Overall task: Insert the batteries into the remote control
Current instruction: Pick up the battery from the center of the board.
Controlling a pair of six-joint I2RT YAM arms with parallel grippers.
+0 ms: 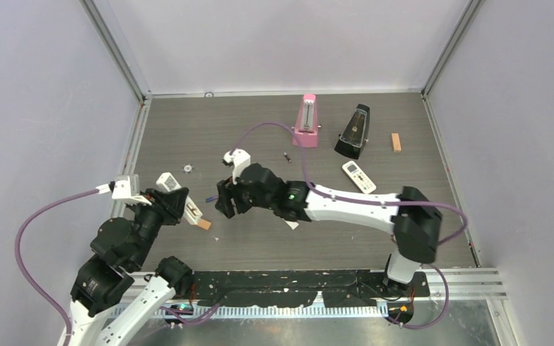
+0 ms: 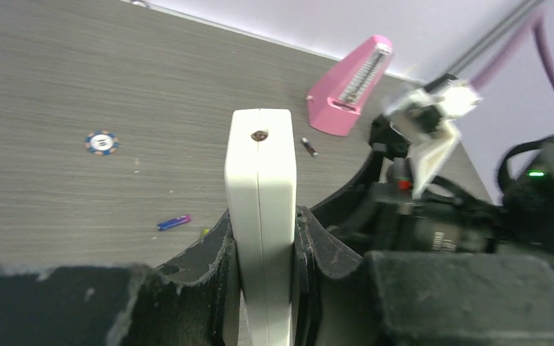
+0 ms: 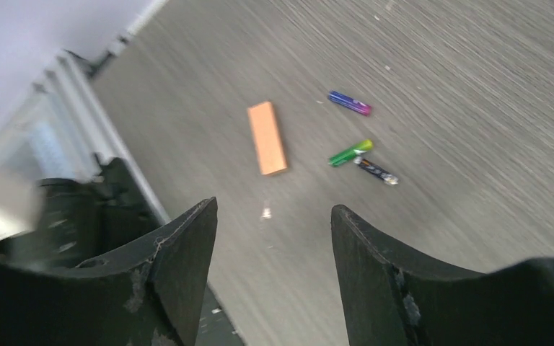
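Note:
My left gripper (image 2: 263, 216) is shut on the slim white remote control (image 2: 260, 158), held edge-on high above the table; from above, the remote control (image 1: 192, 212) pokes out of the left gripper (image 1: 185, 207). My right gripper (image 3: 274, 209) is open and holds nothing, hovering over the table. Ahead of it lie three batteries: bluish-purple (image 3: 349, 102), green (image 3: 350, 152) and dark (image 3: 376, 171). The bluish-purple battery (image 2: 174, 223) also shows left of the remote. Another dark battery (image 1: 287, 156) lies farther back. From above, the right gripper (image 1: 225, 202) is close to the right of the left one.
An orange block (image 3: 267, 137) lies by the batteries, a second orange block (image 1: 396, 142) at the back right. A pink metronome (image 1: 306, 121), a black metronome (image 1: 353, 132), a broader white remote (image 1: 359, 176) and a poker chip (image 1: 187, 169) also sit on the table.

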